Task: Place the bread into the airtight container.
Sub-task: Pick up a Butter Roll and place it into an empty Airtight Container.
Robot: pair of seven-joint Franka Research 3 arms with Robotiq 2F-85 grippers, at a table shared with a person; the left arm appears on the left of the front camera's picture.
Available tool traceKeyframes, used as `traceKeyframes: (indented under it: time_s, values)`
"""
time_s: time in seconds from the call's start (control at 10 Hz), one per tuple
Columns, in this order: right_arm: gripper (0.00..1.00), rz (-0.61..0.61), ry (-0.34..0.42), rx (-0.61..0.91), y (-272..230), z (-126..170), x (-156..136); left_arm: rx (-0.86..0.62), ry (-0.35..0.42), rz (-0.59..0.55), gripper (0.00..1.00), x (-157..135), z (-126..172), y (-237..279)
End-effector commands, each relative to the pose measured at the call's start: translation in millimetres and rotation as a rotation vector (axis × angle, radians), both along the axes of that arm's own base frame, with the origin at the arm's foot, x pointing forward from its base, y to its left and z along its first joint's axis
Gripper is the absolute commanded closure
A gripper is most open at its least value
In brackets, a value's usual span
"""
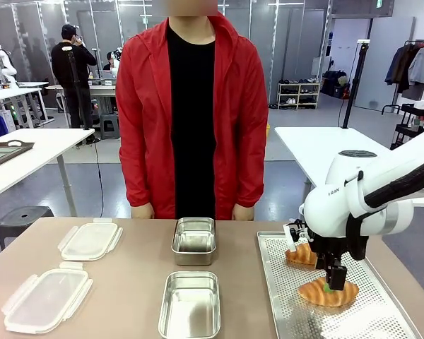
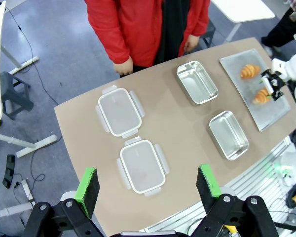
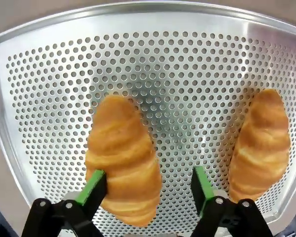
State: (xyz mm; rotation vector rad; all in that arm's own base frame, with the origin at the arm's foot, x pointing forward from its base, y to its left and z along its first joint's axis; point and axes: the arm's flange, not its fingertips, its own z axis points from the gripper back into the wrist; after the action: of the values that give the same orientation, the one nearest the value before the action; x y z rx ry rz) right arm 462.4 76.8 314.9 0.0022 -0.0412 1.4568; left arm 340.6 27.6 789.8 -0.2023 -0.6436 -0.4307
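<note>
My right gripper [image 3: 148,186] straddles a croissant [image 3: 122,153] near the middle of the perforated tray [image 3: 187,64]. One pad [image 3: 94,183] touches it, the other stands just clear, jaws partly open. My left gripper [image 2: 148,185] hangs wide and empty. The nearer steel container [image 1: 189,304] sits lidless at lower centre of the front view.

At the table's [image 1: 127,282] left, the far lid [image 1: 90,241] lies behind the near lid [image 1: 46,298]; in the middle, the far container [image 1: 194,240] sits behind the near container [image 1: 190,305]. At the right — a tray [image 1: 283,314] holding the far croissant [image 1: 304,256] behind the near croissant [image 1: 311,294]. A person [image 1: 191,106] stands beyond the table.
</note>
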Motion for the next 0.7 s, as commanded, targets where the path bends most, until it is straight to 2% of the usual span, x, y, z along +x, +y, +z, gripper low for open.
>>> traceKeyframes:
  time_s: [0.0,0.6]
  values:
    - [0.31,-0.018,0.023,0.001,-3.0,-1.7,3.7,-0.002,-0.001,-0.004,0.0,-1.4,0.2,-0.3]
    - [0.88,-0.081,0.088,0.016,2.2,8.0,2.9,-0.002,-0.001,-0.004,0.0,-1.4,0.2,-0.3]
